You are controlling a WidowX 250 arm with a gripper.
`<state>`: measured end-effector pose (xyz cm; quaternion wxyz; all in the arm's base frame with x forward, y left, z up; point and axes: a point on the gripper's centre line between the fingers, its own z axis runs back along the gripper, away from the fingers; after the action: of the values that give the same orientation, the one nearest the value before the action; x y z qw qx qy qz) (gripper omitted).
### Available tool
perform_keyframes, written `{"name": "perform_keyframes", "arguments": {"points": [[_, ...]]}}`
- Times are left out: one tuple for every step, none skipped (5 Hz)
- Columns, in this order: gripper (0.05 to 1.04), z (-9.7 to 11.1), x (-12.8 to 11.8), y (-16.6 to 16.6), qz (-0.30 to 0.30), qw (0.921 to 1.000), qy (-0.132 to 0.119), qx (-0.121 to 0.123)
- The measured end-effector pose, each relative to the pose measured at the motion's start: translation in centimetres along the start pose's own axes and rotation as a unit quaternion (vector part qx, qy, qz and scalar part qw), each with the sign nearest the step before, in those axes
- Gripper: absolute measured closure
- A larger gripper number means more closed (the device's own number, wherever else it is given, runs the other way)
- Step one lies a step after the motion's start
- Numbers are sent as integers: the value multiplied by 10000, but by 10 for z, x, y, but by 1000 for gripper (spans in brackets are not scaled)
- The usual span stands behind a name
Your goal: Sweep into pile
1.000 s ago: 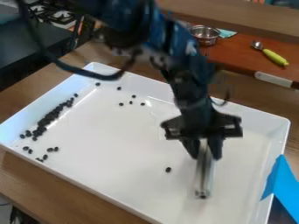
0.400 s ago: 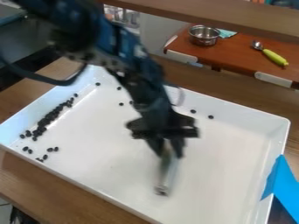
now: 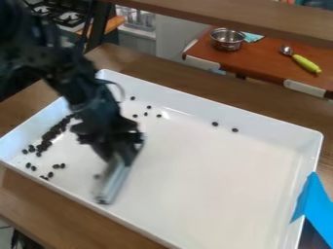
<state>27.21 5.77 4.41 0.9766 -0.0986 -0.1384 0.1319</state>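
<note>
camera view: white tray (image 3: pixel 195 180) on wooden table (image 3: pixel 39 199), stove (image 3: pixel 65 17) beyond.

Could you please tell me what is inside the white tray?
The tray holds small dark pieces, like beans: a dense line along one wall, others scattered. The claw holds a silvery bar. Whatever lies behind arm, claw and bar is hidden.

Bright light lay across the white tray (image 3: pixel 208 180).
A small glare spot shone near its far wall, and the metal bowl (image 3: pixel 228 40) caught highlights; the upper left was darker. Blur softened the black arm (image 3: pixel 88 95), the gripper (image 3: pixel 120 155) and the metal tool (image 3: pixel 115 181). The light's source could not be made out.
</note>
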Motion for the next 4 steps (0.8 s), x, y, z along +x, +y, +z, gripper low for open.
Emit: {"name": "perform_keyframes", "arguments": {"points": [[709, 8, -4, 38, -270, 9993, -197, 190], [709, 17, -7, 70, -453, 9976, -332, 394], [709, 23, -5, 92, -556, 9950, -509, 654], [709, 23, -7, 81, -562, 9968, -422, 374]]}}
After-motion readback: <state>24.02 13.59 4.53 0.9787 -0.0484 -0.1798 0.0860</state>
